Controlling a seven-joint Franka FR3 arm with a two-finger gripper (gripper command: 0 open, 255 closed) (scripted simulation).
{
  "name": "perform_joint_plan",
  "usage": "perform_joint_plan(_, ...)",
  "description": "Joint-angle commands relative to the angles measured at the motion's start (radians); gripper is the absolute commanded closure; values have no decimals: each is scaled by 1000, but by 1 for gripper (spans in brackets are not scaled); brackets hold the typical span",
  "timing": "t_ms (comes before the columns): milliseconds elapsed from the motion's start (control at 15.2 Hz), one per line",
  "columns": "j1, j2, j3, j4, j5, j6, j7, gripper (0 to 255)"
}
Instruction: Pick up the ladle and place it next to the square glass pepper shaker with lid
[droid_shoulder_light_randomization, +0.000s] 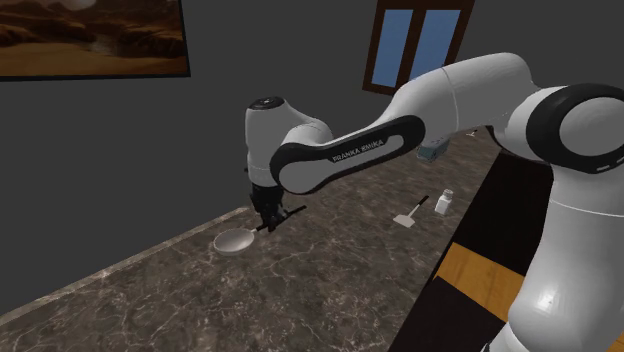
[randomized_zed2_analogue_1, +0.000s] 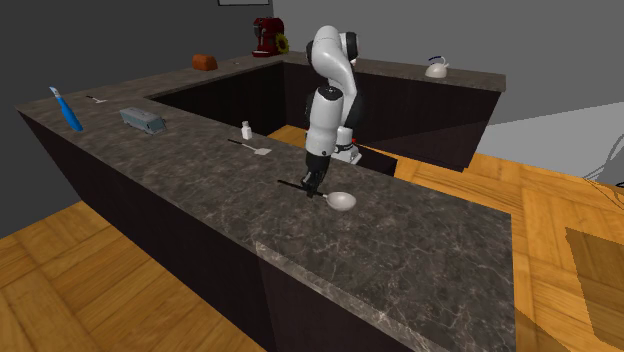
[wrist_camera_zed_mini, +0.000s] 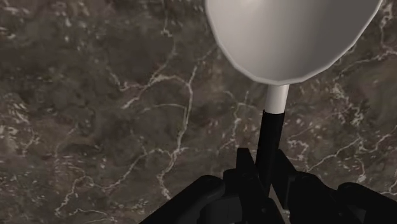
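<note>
The ladle has a pale round bowl and a thin black handle. Its bowl sits low over the dark marble counter, and I cannot tell whether it touches. My gripper is shut on the handle just behind the bowl, and stands straight above it. In the second exterior view the gripper sits beside the ladle bowl. The small pepper shaker with a pale lid stands farther along the counter, well away from the ladle.
A white spatula with a dark handle lies next to the shaker. Beyond it on the counter are a grey box and a blue brush. A red mixer and a kettle stand on the far counters.
</note>
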Motion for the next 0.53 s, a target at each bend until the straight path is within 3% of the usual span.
perform_joint_plan(0,-3,-11,5,16,13,-23,-11,255)
perform_joint_plan(462,-12,-44,19,76,50,-101,-43,255)
